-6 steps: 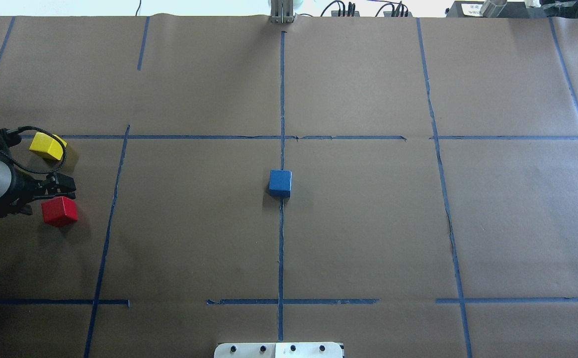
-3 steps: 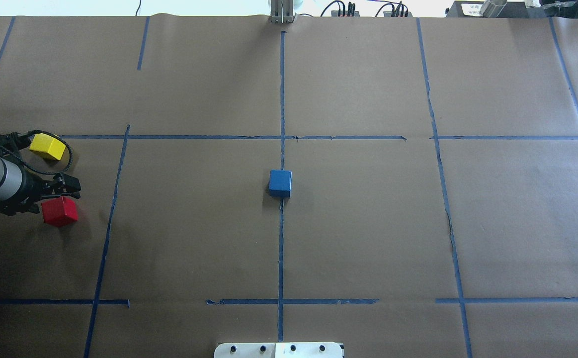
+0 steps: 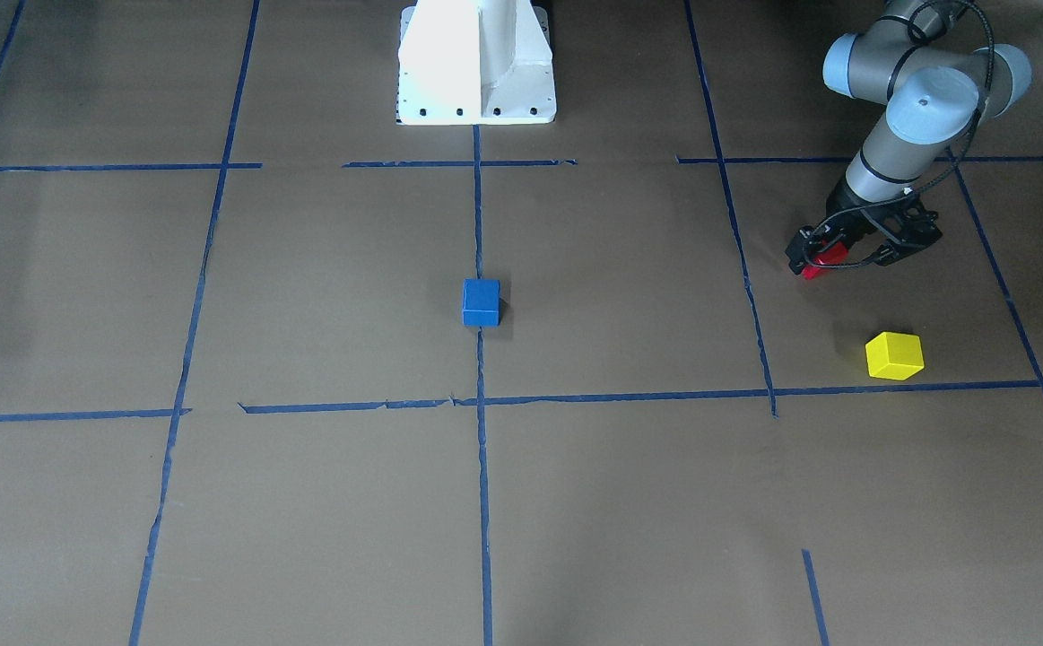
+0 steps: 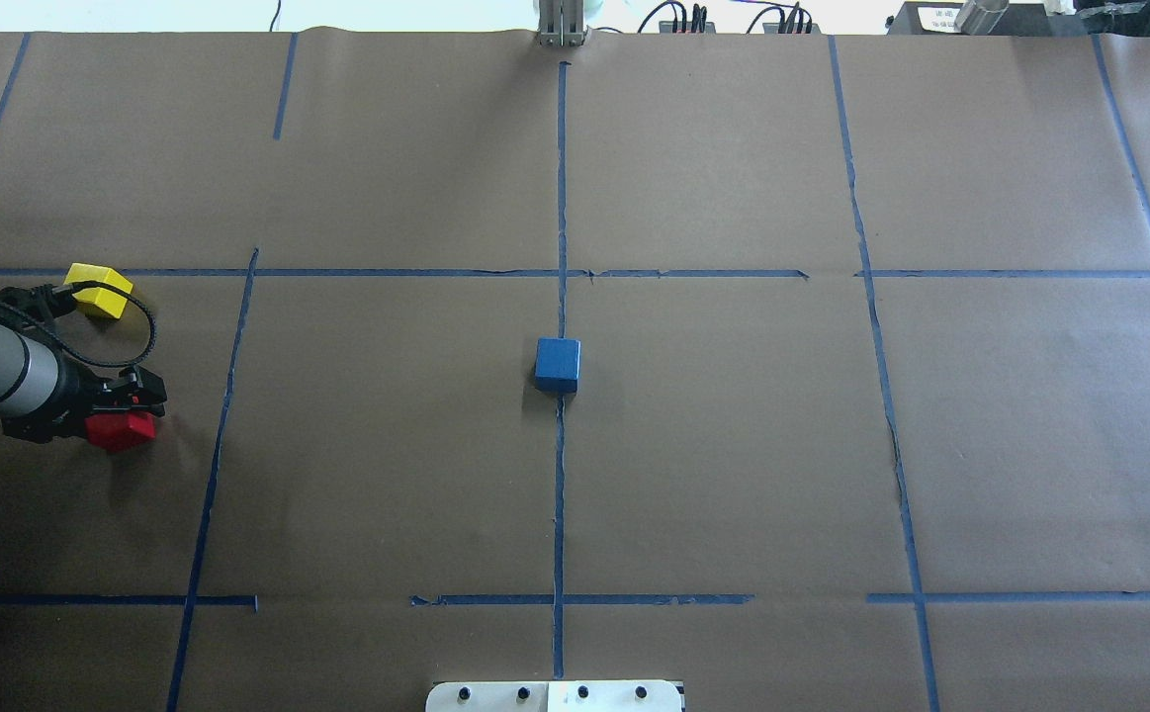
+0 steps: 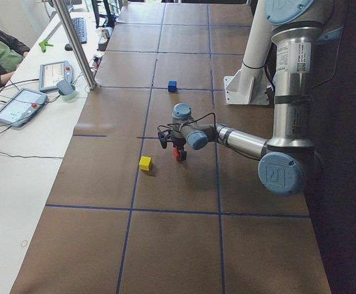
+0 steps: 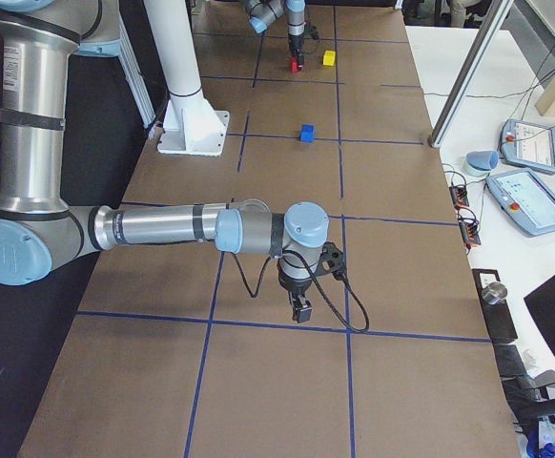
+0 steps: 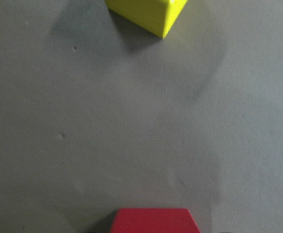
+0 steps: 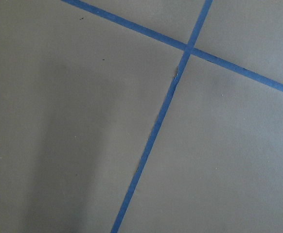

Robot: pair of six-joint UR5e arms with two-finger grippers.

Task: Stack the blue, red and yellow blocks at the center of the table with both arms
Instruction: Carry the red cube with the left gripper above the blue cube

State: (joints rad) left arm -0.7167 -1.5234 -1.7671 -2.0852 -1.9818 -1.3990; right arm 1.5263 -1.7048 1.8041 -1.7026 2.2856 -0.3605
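Observation:
The blue block [image 4: 558, 363] sits on the centre tape line, also in the front view [image 3: 481, 301]. The red block [image 4: 123, 432] lies at the table's far left, and the yellow block [image 4: 100, 291] lies just beyond it. My left gripper [image 4: 134, 405] is low over the red block [image 3: 813, 268], open, with its fingers down around the block's top. In the left wrist view the red block [image 7: 153, 221] is at the bottom edge and the yellow block [image 7: 146, 12] at the top. My right gripper [image 6: 301, 310] shows only in the exterior right view, over bare paper; I cannot tell its state.
The robot's white base plate [image 4: 555, 696] sits at the near middle edge. Blue tape lines [image 8: 156, 126] cross the brown paper. A metal post [image 5: 74, 43] and tablets [image 5: 19, 104] stand on the operators' side table.
My left gripper has moved down and slightly right onto the red block, now covering its top. The yellow block shows slightly less fully. The blocks have not moved.

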